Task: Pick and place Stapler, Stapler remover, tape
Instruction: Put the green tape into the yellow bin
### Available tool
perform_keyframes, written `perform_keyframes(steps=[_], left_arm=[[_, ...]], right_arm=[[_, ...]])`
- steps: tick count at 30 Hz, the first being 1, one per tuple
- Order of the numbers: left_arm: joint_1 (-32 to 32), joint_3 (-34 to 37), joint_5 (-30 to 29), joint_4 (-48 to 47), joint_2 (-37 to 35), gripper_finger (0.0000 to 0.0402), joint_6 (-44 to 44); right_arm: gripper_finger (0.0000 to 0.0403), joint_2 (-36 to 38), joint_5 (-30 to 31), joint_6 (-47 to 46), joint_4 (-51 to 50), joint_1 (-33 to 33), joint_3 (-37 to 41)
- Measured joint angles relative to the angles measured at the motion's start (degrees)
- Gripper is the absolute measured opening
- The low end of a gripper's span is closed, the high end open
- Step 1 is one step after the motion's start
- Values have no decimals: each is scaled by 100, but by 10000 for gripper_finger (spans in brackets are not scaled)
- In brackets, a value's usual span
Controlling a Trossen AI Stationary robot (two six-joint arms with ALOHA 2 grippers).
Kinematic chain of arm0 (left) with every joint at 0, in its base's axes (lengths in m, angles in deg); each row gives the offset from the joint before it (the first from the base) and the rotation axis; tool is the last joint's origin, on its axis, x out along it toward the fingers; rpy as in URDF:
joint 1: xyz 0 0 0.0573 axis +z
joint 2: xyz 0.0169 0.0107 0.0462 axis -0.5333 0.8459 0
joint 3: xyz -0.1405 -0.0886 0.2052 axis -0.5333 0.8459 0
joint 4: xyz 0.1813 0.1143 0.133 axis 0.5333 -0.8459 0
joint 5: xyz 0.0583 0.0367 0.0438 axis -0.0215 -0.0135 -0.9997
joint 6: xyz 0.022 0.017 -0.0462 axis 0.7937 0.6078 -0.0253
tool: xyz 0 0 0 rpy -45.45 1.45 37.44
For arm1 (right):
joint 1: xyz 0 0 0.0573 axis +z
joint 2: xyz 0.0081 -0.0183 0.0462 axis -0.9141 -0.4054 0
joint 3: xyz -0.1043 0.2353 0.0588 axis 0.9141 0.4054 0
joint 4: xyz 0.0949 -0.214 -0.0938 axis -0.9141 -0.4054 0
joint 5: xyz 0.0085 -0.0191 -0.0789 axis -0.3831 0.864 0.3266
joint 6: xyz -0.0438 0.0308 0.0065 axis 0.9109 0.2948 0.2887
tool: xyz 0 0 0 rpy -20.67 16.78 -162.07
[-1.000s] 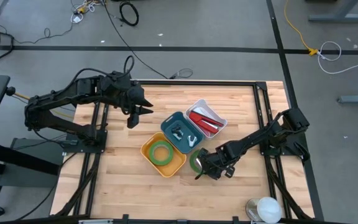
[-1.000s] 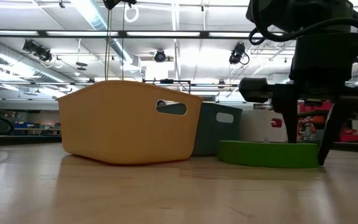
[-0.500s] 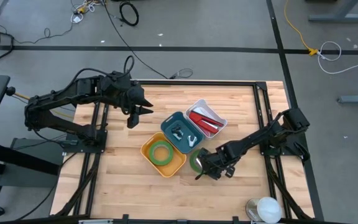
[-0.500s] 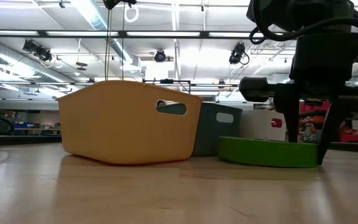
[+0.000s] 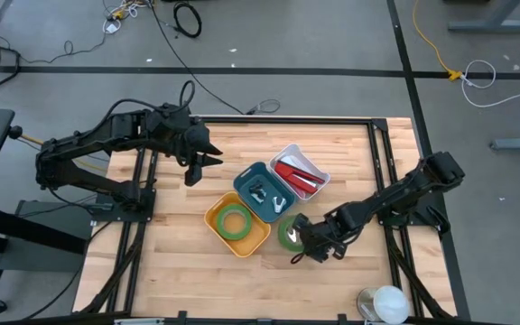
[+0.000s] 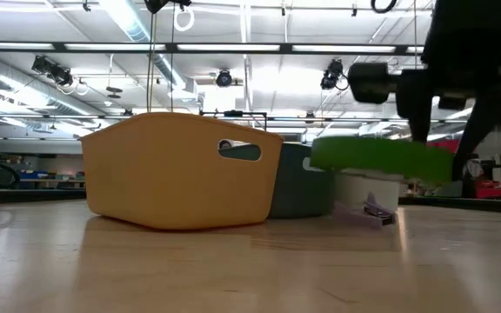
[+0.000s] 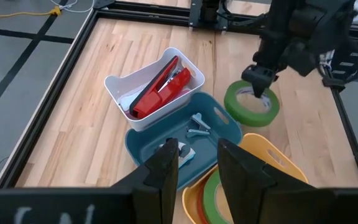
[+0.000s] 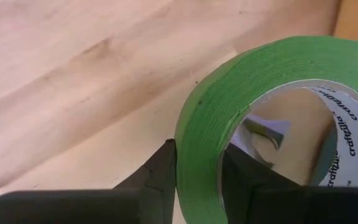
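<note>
Beside the yellow bin [image 5: 236, 226], on its right, I've got the right gripper [image 5: 302, 244] w/ jaws clamped on the green tape roll's [image 5: 290, 233] wall, roll now clear of the surface [image 5: 350, 153]; a sec ago it lay flat. Lift step underway. Next: carry over yellow bin, drop beside roll inside. Left gripper [image 5: 197, 165] waits up-left of bin, jaws nearly closed, empty.

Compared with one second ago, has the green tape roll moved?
Yes. The green tape roll, pinched by the right end effector, has risen off the table; in the low view it now hangs level with the yellow bin's handle slot.
</note>
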Motion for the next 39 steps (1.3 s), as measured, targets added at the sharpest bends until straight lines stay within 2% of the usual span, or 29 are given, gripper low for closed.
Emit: perform_keyframes(steps=[6,14,18,24,30,39], left_arm=[[1,0,0,13,0,115,0],[0,0,0,20,0,115,0],[-1,0,0,22,0,115,-2],[1,0,0,21,0,115,2],[0,0,0,22,-2,115,6],[1,0,-2,22,-2,115,9]], right_arm=[[93,371,387,-337,-30,50,0],[96,528,1003,-132,72,-200,-21],[93,528,1052,322,97,-367,-324],[92,515,1056,471,116,-723,-937],[92,223,1057,492,151,-1029,-1608],[92,-699,1036,638,445,-1111,-2629]])
